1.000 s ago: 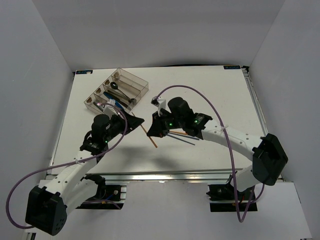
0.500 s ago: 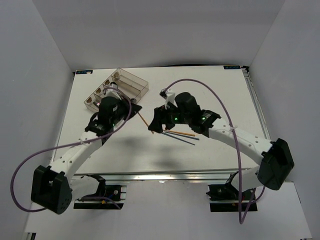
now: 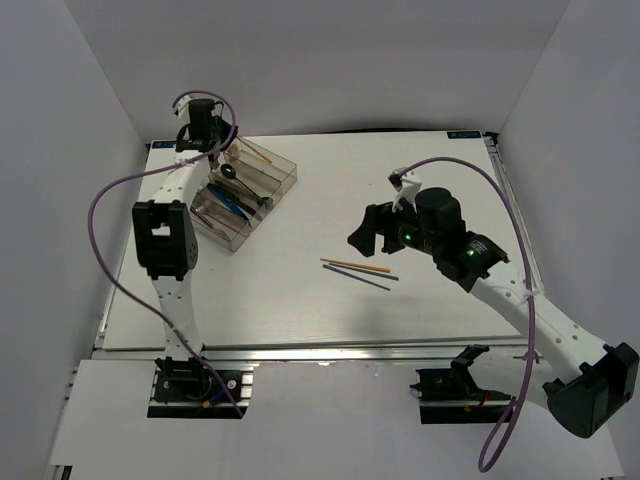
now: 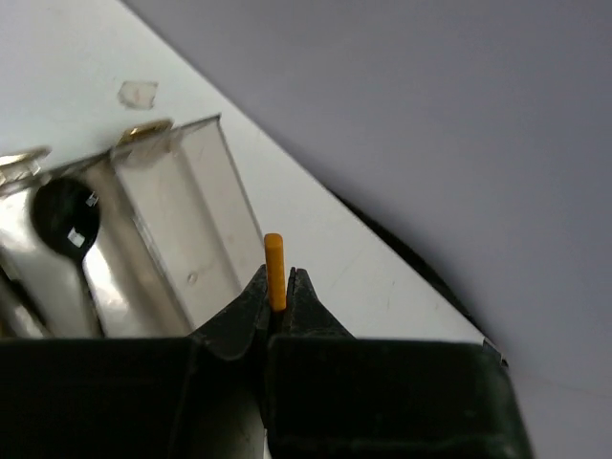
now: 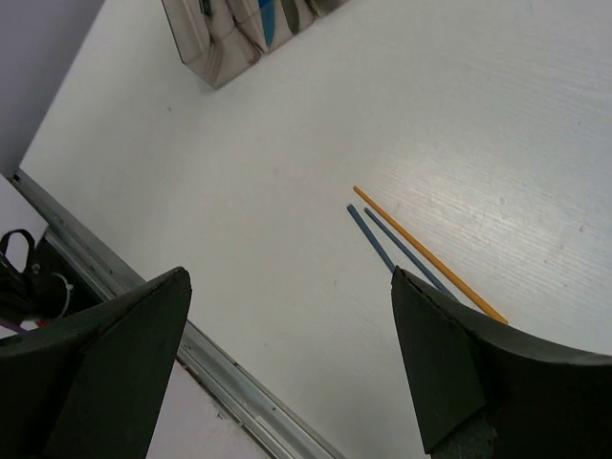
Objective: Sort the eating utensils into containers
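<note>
My left gripper (image 3: 222,141) is at the back left, above the far end of the clear container tray (image 3: 287,177), shut on an orange chopstick (image 3: 257,151) that sticks out to the right. In the left wrist view the orange chopstick (image 4: 274,268) pokes up between the shut fingertips, over an empty compartment (image 4: 182,239). My right gripper (image 3: 366,230) hovers open and holds nothing. Below it on the table lie an orange chopstick (image 3: 356,266) and two dark blue ones (image 3: 368,278). The right wrist view shows these chopsticks (image 5: 421,251) beside the right finger (image 5: 449,354).
The tray holds a black spoon (image 3: 228,171) and blue-handled cutlery (image 3: 232,204); the black spoon (image 4: 65,214) also shows in the left wrist view. The metal rail (image 5: 239,382) runs along the table's near edge. White walls close in the left, back and right sides.
The orange chopstick passed from my right gripper to my left. The left arm swung it from mid-table to the tray's far end. The right gripper opened and drew back to the right.
</note>
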Robot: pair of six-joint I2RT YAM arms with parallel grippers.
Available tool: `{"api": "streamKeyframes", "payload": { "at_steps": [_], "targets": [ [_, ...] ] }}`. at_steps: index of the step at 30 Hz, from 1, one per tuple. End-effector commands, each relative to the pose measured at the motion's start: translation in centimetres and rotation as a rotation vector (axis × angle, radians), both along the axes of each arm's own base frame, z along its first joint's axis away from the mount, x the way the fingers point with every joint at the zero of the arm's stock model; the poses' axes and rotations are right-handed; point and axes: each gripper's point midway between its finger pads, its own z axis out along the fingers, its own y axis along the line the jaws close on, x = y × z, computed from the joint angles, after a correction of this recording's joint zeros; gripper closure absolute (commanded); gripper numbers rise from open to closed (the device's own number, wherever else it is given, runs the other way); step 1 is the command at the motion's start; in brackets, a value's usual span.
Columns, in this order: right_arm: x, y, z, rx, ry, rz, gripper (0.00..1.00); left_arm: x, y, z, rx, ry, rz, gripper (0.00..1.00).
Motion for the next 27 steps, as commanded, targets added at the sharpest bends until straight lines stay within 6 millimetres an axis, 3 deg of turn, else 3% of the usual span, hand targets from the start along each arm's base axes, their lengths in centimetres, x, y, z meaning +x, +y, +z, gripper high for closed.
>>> {"api": "streamKeyframes", "payload": {
  "at_steps": [1, 2, 7, 12, 15, 16, 18, 19, 23, 25, 27],
  "targets": [
    [-0.8, -0.8, -1.6, -0.045, 0.016, 0.018, 0.11, 3.7, -0.3, 0.4, -0.043, -0.019, 0.02, 1.0],
    [-1.0, -0.7, -1.7, -0.038, 0.019, 0.026, 0.11, 5.6, -0.6, -0.3, -0.059, -0.036, 0.013, 1.0],
    [-1.5, -1.1, -2.6, -0.053, 0.025, 0.031, 0.11, 8.7, -1.4, -2.6, -0.127, -0.08, 0.011, 0.94],
    [-1.3, -1.7, -2.4, -0.074, -0.002, 0.017, 0.11, 8.8, -2.2, -4.6, -0.161, -0.074, -0.01, 0.88],
    [-1.1, -1.8, -2.5, -0.083, -0.008, 0.013, 0.11, 8.3, -2.5, -5.1, -0.146, -0.054, -0.021, 0.65],
    [-0.9, -1.7, -2.7, -0.088, -0.005, 0.011, 0.11, 7.9, -3.1, -4.5, -0.156, -0.056, -0.052, 0.53],
    [-0.6, -1.8, -2.9, -0.1, -0.002, 0.0, 0.11, 7.5, -3.0, -3.8, -0.141, -0.061, -0.056, 0.43],
    [-0.3, -1.8, -3.2, -0.112, 0.001, 0.0, 0.11, 7.0, -2.9, -2.5, -0.136, -0.08, -0.052, 0.36],
    [0.6, -2.2, -4.3, -0.172, 0.011, -0.023, 0.11, 5.5, -2.5, 0.7, -0.113, -0.094, -0.054, 0.26],
    [1.2, -2.3, -5.2, -0.208, 0.028, -0.033, 0.11, 4.8, -2.6, 1.4, -0.109, -0.082, -0.058, 0.05],
    [1.6, -2.4, -6.0, -0.256, 0.029, -0.015, 0.11, 3.9, -2.3, 3.5, -0.085, -0.098, -0.066, 0.02]
  ]
}}
